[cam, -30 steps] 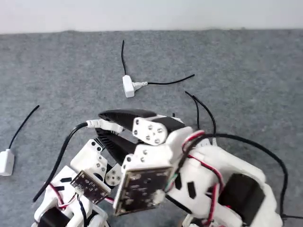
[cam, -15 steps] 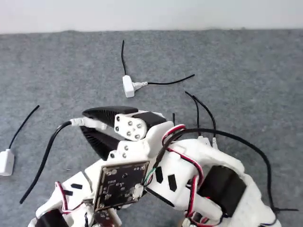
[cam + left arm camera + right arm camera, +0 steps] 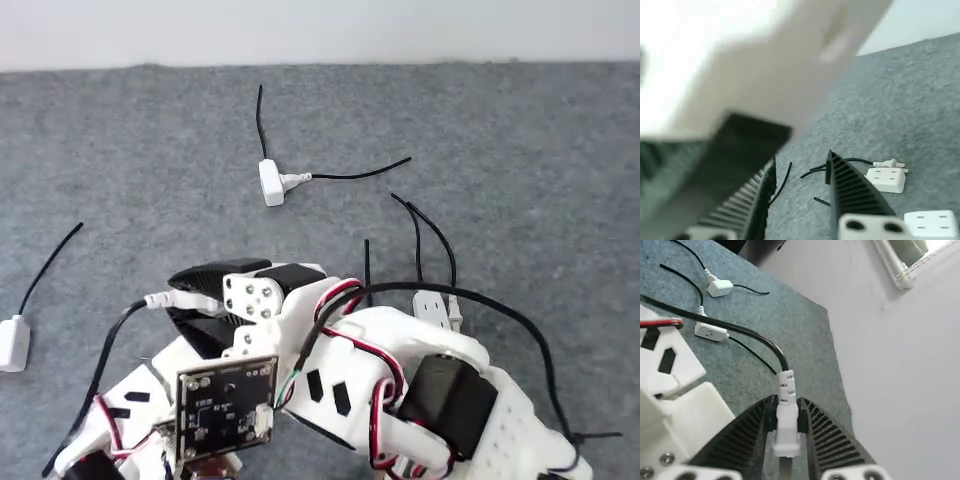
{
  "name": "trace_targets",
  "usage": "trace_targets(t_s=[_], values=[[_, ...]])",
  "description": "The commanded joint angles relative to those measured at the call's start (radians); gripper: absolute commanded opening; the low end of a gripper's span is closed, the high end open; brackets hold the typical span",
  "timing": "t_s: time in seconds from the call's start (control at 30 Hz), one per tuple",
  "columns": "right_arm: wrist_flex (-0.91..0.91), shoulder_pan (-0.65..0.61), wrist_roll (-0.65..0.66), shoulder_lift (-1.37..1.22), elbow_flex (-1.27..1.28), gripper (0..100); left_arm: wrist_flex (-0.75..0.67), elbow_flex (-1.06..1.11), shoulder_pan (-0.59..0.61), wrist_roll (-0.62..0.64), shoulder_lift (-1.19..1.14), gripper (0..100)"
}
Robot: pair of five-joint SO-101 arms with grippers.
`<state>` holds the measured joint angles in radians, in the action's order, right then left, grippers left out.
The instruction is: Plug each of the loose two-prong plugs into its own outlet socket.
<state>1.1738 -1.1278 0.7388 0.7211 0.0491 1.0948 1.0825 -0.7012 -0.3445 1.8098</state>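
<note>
My right gripper [image 3: 190, 297] is shut on a white two-prong plug [image 3: 178, 298], whose black cable [image 3: 105, 360] trails toward the near left edge. The right wrist view has that plug [image 3: 788, 425] pinched between the black fingers [image 3: 752, 425]. My left gripper [image 3: 801, 162] is open with bare carpet between its fingers, and the other arm's blurred white body looms above it. White outlet sockets lie at the far middle [image 3: 270, 183], the left edge [image 3: 14, 343] and beside the right arm [image 3: 433, 306]. Two sockets [image 3: 885, 179] [image 3: 931, 223] lie beyond my left gripper.
The table is covered in grey carpet [image 3: 540, 170], with a pale wall along its far edge. Loose black cable ends [image 3: 415, 230] lie right of centre. A plug with a black lead [image 3: 345, 175] sits at the far-middle socket. The left arm's circuit board [image 3: 222, 412] is at the near edge.
My right arm has carried the plug toward the near left of the table, lowering over the left arm. The left arm has drawn back toward the near edge.
</note>
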Motion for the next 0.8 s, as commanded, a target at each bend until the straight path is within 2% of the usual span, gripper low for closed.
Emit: trace_targets(t_s=[0.0, 0.13, 0.3, 0.57, 0.77], values=[[0.039, 0.010, 0.003, 0.007, -0.011, 1.0, -0.014, -0.018, 0.011, -0.031, 0.011, 16], [0.061, 0.022, -0.002, 0.019, -0.011, 1.0, -0.015, -0.012, 0.012, -0.031, 0.011, 16], [0.077, 0.038, -0.087, 0.074, -0.005, 0.9, -0.015, -0.024, 0.054, -0.028, 0.011, 16], [0.124, 0.039, -0.086, 0.119, -0.006, 0.9, -0.031, -0.021, 0.087, -0.026, 0.011, 16], [0.205, 0.093, -0.087, 0.156, -0.005, 0.9, -0.035, -0.021, 0.123, -0.025, 0.011, 16]])
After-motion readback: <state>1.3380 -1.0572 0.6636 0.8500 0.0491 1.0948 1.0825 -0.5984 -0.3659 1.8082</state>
